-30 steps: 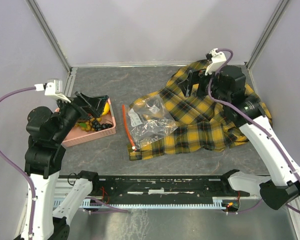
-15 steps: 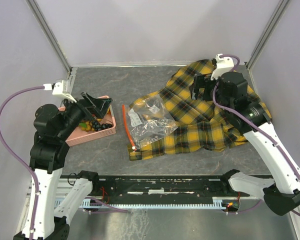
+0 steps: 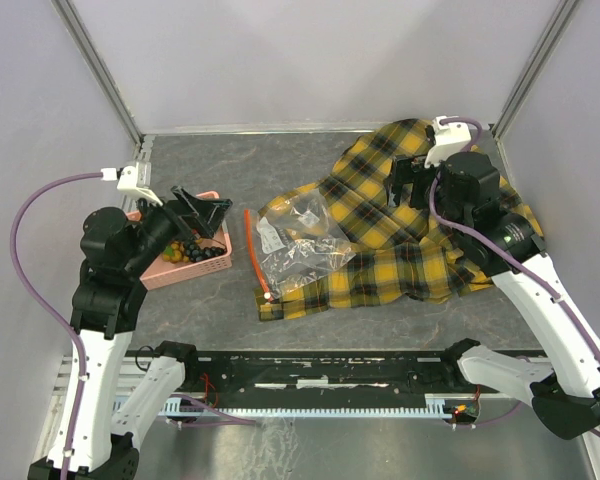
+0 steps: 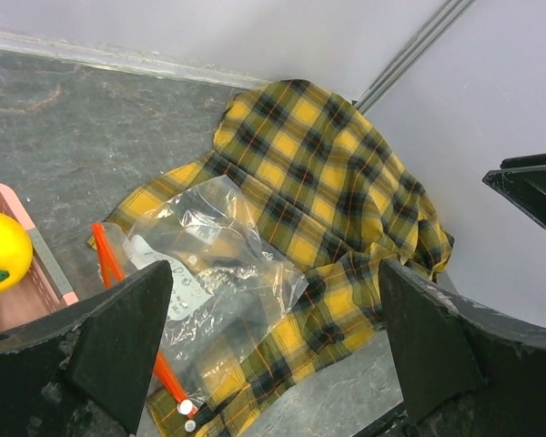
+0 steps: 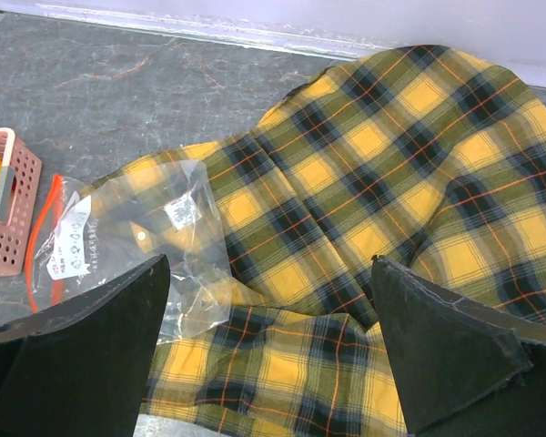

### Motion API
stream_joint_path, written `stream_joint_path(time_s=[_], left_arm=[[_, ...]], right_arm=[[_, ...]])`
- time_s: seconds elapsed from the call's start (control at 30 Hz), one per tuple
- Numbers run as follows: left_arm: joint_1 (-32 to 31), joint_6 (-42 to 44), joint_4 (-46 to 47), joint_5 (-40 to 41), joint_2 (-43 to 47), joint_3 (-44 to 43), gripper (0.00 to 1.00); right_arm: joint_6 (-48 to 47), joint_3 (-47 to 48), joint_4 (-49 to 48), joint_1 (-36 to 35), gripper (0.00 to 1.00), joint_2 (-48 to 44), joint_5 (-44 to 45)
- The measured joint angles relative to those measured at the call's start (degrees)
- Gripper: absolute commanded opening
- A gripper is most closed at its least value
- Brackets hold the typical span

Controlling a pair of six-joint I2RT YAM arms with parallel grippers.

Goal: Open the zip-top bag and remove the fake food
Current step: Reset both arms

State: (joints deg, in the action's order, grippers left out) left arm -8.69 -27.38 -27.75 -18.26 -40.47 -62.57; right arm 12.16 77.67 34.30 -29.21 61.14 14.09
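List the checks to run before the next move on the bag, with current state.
1. Left fingers open, holding nothing: ok.
2. Right fingers open, holding nothing: ok.
3. Bag in view, lying flat, partly on the cloth: ok.
4. Zip strip exposed on the side facing the basket: ok.
5. Zip open: cannot tell.
6. Bag emptied: cannot tell; food shows in the basket.

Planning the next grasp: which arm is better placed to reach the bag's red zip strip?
Left, probably: the zip strip lies nearest the open left gripper; the right gripper hangs over the cloth.
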Motion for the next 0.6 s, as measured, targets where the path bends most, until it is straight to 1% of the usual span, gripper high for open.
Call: stream_joint_path(time_s=[0.3,0.6], left_arm=[[0.0,-0.1,2.2,-0.5,-0.2,0.6,0.99],[0.0,-0.1,2.2,-0.9,-0.2,1.1,0.99]], right_arm=[[-1.4,-1.1,0.5,-0.2,0.99,-0.5,2.9],[-1.6,-1.8,0.6,-0.3,0.99,-0.5,4.6]])
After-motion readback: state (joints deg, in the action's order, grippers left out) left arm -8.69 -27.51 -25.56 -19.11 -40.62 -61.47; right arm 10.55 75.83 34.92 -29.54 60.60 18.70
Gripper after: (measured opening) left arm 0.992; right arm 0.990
